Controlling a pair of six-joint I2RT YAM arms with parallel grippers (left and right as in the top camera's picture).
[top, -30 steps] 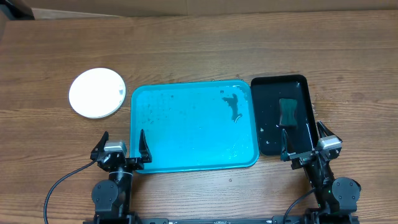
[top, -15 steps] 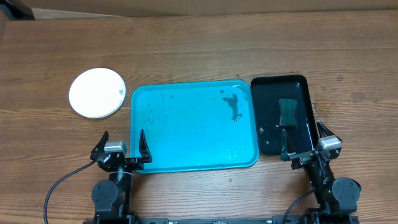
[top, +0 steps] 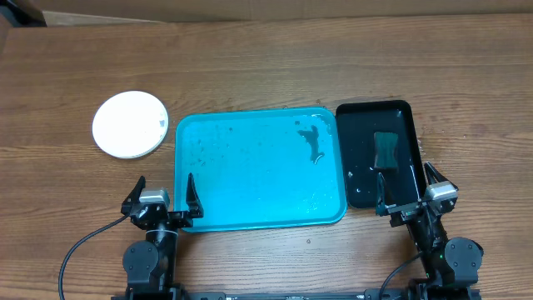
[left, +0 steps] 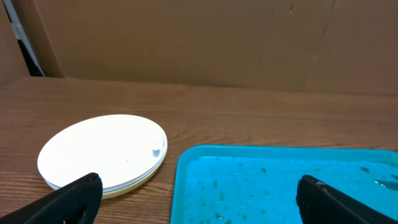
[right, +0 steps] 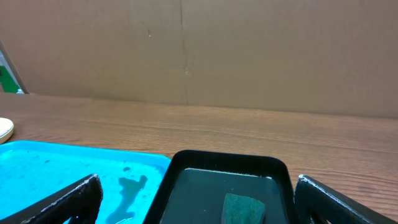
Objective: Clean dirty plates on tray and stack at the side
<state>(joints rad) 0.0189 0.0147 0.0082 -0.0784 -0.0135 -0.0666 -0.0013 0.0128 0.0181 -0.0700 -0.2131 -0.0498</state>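
Both pairs of jaws gape empty, work seemingly done: plate stack (top: 129, 124) left-forward of left gripper (top: 165, 183), sponge (top: 385, 148) ahead of right gripper (top: 405, 178).

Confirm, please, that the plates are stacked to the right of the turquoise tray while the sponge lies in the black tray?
Not quite: the overhead view shows the plates stacked to the left of the turquoise tray, not the right. The sponge does lie in the black tray.
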